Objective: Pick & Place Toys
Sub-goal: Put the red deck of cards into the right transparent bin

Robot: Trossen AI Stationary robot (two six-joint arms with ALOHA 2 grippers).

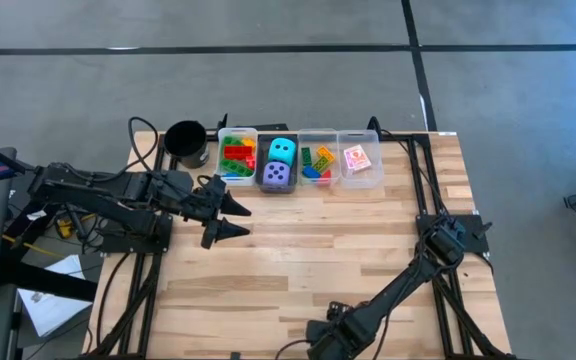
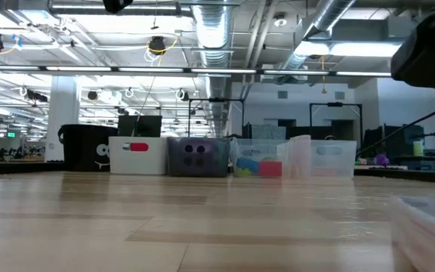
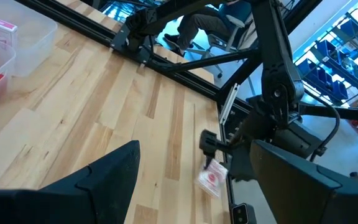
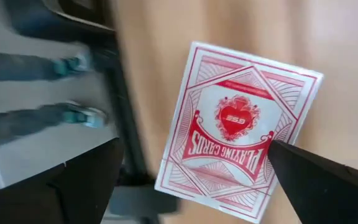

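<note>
Card pack (image 4: 235, 134), long axis tilted

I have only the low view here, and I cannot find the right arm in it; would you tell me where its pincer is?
Observer: The right pincer is at the edge of the table opposite the row of bins.
Operator: Thank you. Is any toy near it?
Observer: Yes, a red-white card pack shows between its open fingers, by that edge.
Operator: And the left pincer?
Observer: The left pincer is open and empty, just in front of the bins' left end.
</note>
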